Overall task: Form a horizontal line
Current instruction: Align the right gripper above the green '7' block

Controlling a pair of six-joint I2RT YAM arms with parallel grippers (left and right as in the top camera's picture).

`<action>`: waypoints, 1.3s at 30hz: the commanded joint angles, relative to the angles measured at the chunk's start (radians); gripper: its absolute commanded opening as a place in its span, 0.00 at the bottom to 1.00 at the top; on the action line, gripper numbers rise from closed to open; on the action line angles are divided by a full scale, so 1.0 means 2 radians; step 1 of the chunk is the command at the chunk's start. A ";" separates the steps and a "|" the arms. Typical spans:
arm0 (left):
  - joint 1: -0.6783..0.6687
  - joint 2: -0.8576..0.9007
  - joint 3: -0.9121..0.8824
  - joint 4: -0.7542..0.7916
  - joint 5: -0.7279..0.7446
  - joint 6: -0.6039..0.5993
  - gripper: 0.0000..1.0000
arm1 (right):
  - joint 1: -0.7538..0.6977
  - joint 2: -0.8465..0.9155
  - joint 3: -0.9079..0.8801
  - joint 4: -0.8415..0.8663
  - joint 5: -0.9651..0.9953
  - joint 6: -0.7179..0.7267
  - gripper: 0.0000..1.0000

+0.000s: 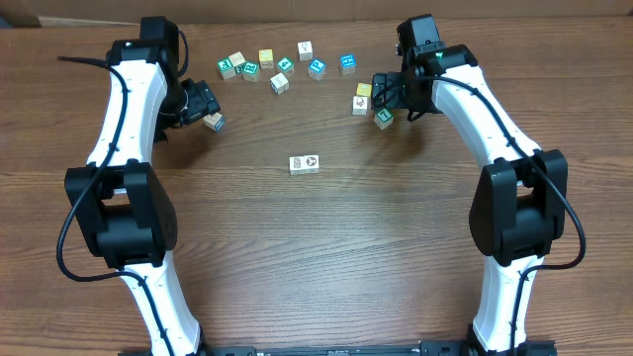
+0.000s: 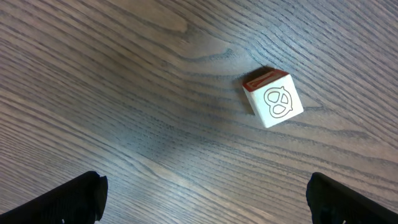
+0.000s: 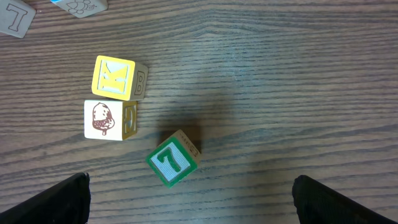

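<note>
The line (image 1: 304, 164) is so far two white cubes touching at the middle of the table (image 1: 316, 267), its long axis left to right, with bare wood off both ends. It lies nearer the bases than both hands and about equally far from each. Our left gripper (image 2: 205, 208), jaws wide apart and empty, faces the pretzel cube (image 2: 273, 99), while our right gripper (image 3: 186, 205), likewise spread and empty, faces the 7 cube (image 3: 173, 160), near the acorn cube (image 3: 106, 118) and K cube (image 3: 115, 78)

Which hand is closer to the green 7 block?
Right. The right hand hovers open right by the green 7 block; the left hand is far across the table, by a pretzel cube.
</note>
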 commanded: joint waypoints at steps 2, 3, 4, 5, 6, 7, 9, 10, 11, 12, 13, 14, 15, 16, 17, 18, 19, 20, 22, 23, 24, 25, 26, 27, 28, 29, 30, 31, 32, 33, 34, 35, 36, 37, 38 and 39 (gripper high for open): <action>-0.002 0.005 0.008 0.001 -0.002 0.004 1.00 | -0.003 0.001 -0.003 0.000 -0.001 -0.001 1.00; -0.002 0.005 0.008 0.001 -0.002 0.004 1.00 | -0.003 0.001 -0.003 -0.001 -0.001 -0.001 1.00; -0.002 0.005 0.008 0.001 -0.002 0.004 1.00 | -0.003 0.001 -0.003 -0.002 -0.001 -0.001 1.00; -0.002 0.005 0.008 0.001 -0.002 0.004 1.00 | -0.003 0.001 -0.003 -0.004 -0.001 -0.001 1.00; -0.002 0.005 0.008 0.001 -0.002 0.004 1.00 | -0.003 0.001 -0.003 -0.004 -0.001 -0.001 1.00; -0.002 0.005 0.008 0.001 -0.002 0.004 1.00 | -0.003 0.001 -0.003 -0.005 -0.001 -0.001 1.00; -0.002 0.005 0.008 0.001 -0.002 0.004 1.00 | -0.003 0.001 -0.003 -0.005 -0.001 -0.001 1.00; -0.002 0.005 0.008 0.001 -0.002 0.004 1.00 | -0.003 0.001 -0.003 -0.004 -0.001 -0.001 1.00; -0.002 0.005 0.008 0.001 -0.002 0.004 1.00 | -0.003 0.001 -0.003 -0.004 -0.001 -0.001 1.00; -0.002 0.005 0.008 0.001 -0.002 0.004 1.00 | -0.003 0.001 -0.003 -0.004 -0.001 -0.001 1.00; -0.002 0.005 0.008 0.001 -0.002 0.004 1.00 | -0.003 0.001 -0.003 -0.004 -0.001 -0.001 1.00; -0.002 0.005 0.008 0.001 -0.002 0.004 1.00 | -0.003 0.001 -0.003 -0.004 -0.001 -0.001 1.00; -0.002 0.005 0.008 0.001 -0.002 0.004 1.00 | -0.003 0.001 -0.003 -0.004 -0.001 -0.001 1.00; -0.002 0.005 0.008 0.001 -0.002 0.004 1.00 | -0.003 0.001 -0.003 -0.004 -0.001 -0.001 1.00; -0.002 0.005 0.008 0.001 -0.002 0.004 1.00 | -0.003 0.001 -0.003 -0.004 -0.001 -0.001 1.00; -0.002 0.005 0.008 0.001 -0.002 0.004 1.00 | -0.003 0.001 -0.003 -0.004 -0.001 -0.001 1.00; -0.002 0.005 0.008 0.001 -0.002 0.004 1.00 | -0.003 0.001 -0.003 -0.004 0.000 -0.001 1.00; -0.002 0.005 0.008 0.001 -0.002 0.004 1.00 | -0.003 0.001 -0.003 -0.004 0.000 -0.001 1.00; -0.002 0.005 0.008 0.001 -0.002 0.004 1.00 | -0.003 0.001 -0.003 -0.003 0.000 -0.001 1.00; -0.002 0.005 0.008 0.001 -0.002 0.004 1.00 | -0.003 0.001 -0.003 -0.003 0.000 -0.001 1.00; -0.002 0.005 0.008 0.001 -0.002 0.004 1.00 | -0.003 0.001 -0.003 -0.002 0.000 -0.001 1.00; -0.002 0.005 0.008 0.001 -0.002 0.004 1.00 | -0.003 0.001 -0.003 -0.002 0.000 -0.001 1.00; -0.002 0.005 0.008 0.001 -0.002 0.004 1.00 | -0.003 0.001 -0.003 -0.002 0.000 -0.001 1.00; -0.002 0.005 0.008 0.001 -0.002 0.004 1.00 | -0.003 0.001 -0.003 -0.002 0.000 -0.001 1.00; -0.002 0.005 0.008 0.001 -0.002 0.004 1.00 | -0.003 0.001 -0.003 -0.002 0.000 -0.001 1.00; -0.002 0.005 0.008 0.001 -0.002 0.004 1.00 | -0.003 0.001 -0.003 -0.002 0.000 -0.001 1.00; -0.002 0.005 0.008 0.001 -0.002 0.004 1.00 | -0.003 0.001 -0.003 -0.002 0.000 -0.001 1.00; -0.002 0.005 0.008 0.001 -0.002 0.004 1.00 | -0.003 0.001 -0.003 -0.002 0.000 -0.001 1.00; -0.002 0.005 0.008 0.001 -0.002 0.004 1.00 | -0.003 0.001 -0.003 -0.004 0.000 -0.001 1.00; -0.002 0.005 0.008 0.001 -0.002 0.004 1.00 | -0.003 0.001 -0.003 -0.006 0.000 -0.001 1.00; -0.002 0.005 0.008 0.001 -0.002 0.004 1.00 | -0.004 0.001 -0.003 -0.008 0.000 -0.001 1.00; -0.002 0.005 0.008 0.001 -0.002 0.004 1.00 | -0.004 0.001 -0.003 -0.010 0.000 -0.001 1.00; -0.002 0.005 0.008 0.001 -0.002 0.004 1.00 | -0.004 0.001 -0.003 -0.012 0.000 -0.001 1.00; -0.002 0.005 0.008 0.001 -0.002 0.004 1.00 | -0.004 0.001 -0.003 -0.013 0.000 -0.001 1.00; -0.002 0.005 0.008 0.001 -0.002 0.004 1.00 | -0.004 0.001 -0.003 -0.014 0.000 -0.001 1.00; -0.002 0.005 0.008 0.001 -0.002 0.004 1.00 | -0.004 0.001 -0.003 -0.015 0.000 -0.001 1.00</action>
